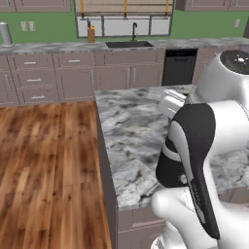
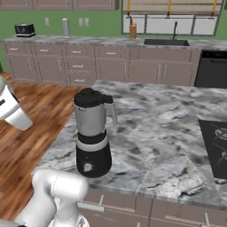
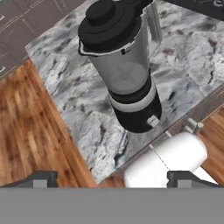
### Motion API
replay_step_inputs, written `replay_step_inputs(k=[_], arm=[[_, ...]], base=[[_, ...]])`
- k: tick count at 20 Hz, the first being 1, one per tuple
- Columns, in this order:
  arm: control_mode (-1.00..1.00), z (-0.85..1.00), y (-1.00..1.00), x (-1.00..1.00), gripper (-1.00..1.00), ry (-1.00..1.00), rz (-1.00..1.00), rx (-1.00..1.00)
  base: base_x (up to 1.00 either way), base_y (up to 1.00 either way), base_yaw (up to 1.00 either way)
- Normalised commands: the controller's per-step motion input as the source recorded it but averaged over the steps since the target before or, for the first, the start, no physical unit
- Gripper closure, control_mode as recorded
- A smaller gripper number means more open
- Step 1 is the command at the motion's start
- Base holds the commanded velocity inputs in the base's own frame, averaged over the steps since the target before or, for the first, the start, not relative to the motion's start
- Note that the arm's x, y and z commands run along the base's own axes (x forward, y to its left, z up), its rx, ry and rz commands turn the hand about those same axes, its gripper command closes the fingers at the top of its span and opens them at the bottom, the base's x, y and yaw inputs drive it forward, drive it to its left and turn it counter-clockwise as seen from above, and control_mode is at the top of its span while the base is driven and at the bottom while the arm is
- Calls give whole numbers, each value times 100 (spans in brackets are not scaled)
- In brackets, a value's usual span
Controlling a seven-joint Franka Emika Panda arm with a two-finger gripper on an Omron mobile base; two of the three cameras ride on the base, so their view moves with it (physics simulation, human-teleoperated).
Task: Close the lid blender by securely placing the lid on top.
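Claw tips sit wide apart at the bottom of the hand view, open, gripping nothing, hovering above and off the blender. Blender stands upright on the marble surface near its front edge, knob facing the front. Lid sits on top of the blender jar, covering the rim; handle sticks out the side toward the cooktop. Wood floor lies beyond the surface edge on the blender's other side.
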Motion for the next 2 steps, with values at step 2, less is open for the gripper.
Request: replay_step_inputs(k=[2], arm=[[-100, 9, 29, -50, -100, -13, 0, -6]], base=[[0, 0, 0]])
